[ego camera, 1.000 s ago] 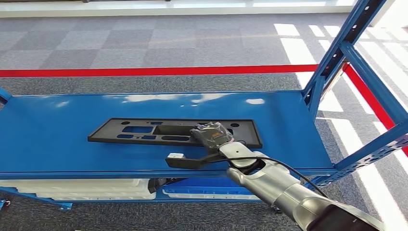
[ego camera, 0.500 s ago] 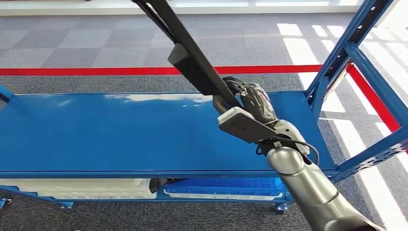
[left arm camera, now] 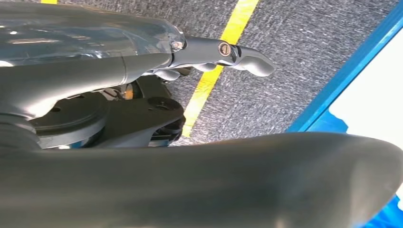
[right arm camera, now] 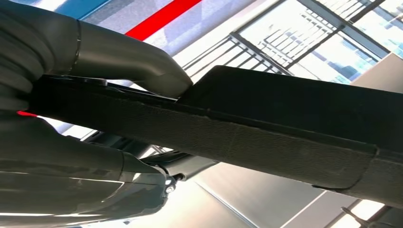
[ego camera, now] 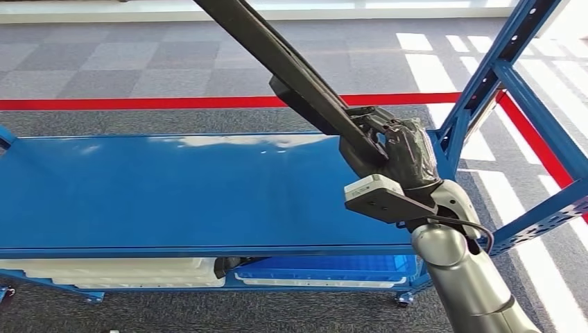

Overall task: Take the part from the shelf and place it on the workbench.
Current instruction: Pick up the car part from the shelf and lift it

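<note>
The part (ego camera: 291,66), a long black panel, is held clear above the blue shelf (ego camera: 173,194), tilted steeply and running up past the picture's top edge. It is gripped at its lower end by the right hand (ego camera: 392,149), thumb and fingers clamped on opposite faces. The left hand (left arm camera: 223,52) is held over grey carpet, fingers extended, nothing in it.

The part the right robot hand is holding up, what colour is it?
Black, matte; the part shows best in the head view, gripped by the right robot hand.
</note>
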You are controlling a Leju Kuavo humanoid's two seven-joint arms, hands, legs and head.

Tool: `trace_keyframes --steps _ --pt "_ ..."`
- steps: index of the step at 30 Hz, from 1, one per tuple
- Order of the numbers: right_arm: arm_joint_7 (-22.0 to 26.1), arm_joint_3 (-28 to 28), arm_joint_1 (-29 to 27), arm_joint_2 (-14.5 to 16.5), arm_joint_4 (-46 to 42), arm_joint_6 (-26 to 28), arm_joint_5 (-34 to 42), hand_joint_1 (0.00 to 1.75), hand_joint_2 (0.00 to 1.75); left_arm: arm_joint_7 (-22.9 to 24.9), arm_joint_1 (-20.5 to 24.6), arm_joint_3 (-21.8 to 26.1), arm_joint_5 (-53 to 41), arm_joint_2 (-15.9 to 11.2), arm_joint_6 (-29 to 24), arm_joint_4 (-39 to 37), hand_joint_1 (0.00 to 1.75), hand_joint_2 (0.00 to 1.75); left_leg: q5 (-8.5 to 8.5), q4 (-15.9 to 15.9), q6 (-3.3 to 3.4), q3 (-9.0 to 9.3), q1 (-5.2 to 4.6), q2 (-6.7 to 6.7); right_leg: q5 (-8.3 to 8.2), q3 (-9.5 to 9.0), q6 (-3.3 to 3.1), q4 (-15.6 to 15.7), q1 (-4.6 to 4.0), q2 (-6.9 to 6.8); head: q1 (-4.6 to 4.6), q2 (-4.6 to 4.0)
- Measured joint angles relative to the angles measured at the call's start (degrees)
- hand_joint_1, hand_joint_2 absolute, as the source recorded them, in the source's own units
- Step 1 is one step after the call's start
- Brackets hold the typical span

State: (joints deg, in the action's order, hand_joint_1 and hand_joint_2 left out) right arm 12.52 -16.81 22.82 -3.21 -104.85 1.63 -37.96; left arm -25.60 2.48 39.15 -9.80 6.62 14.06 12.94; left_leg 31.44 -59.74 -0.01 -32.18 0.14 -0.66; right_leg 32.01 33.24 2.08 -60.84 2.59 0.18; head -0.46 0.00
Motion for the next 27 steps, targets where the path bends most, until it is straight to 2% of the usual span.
trace_keyframes --steps 16,19,20,23,27 --pt "1.22 -0.18 -0.89 0.00 -0.55 -2.04 6.84 1.75 1.75 0.31 0.09 0.00 -0.47 0.09 0.38 0.00 0.00 0.00 0.00 0.00 0.00 -0.01 0.00 0.00 0.00 0.00 0.00 0.00 0.00 0.00 0.00 0.00" --pt "1.32 -0.22 -1.06 0.00 -0.55 -2.11 7.72 1.75 1.75 0.40 0.09 0.00 -0.73 0.09 0.01 0.00 0.00 1.31 0.00 0.00 0.00 -0.01 0.00 0.00 0.00 0.00 0.00 0.00 0.00 0.00 0.00 -0.01" --pt "1.34 -0.22 -1.17 0.00 -0.55 -2.14 7.95 1.75 1.75 0.41 0.09 0.00 -0.89 0.09 -0.16 0.00 0.00 1.31 0.00 0.00 0.00 -0.01 0.00 0.00 0.00 0.00 0.00 0.00 0.00 0.00 0.00 -0.01" --pt "1.40 -0.21 -1.62 0.00 -0.55 -2.15 8.31 1.75 1.75 0.34 0.09 0.00 -1.27 0.09 -0.44 0.00 0.00 0.00 0.00 0.00 0.00 -0.01 0.00 0.00 0.00 0.00 0.00 0.00 0.00 0.00 0.00 0.00" --pt "1.59 -0.21 -2.46 0.00 -0.75 -2.10 8.58 1.75 1.75 -0.06 0.08 0.00 -1.61 0.09 -0.49 0.00 0.00 0.00 0.00 0.00 0.00 -0.01 0.00 0.00 0.00 0.00 0.00 0.00 0.00 0.00 0.00 0.00"
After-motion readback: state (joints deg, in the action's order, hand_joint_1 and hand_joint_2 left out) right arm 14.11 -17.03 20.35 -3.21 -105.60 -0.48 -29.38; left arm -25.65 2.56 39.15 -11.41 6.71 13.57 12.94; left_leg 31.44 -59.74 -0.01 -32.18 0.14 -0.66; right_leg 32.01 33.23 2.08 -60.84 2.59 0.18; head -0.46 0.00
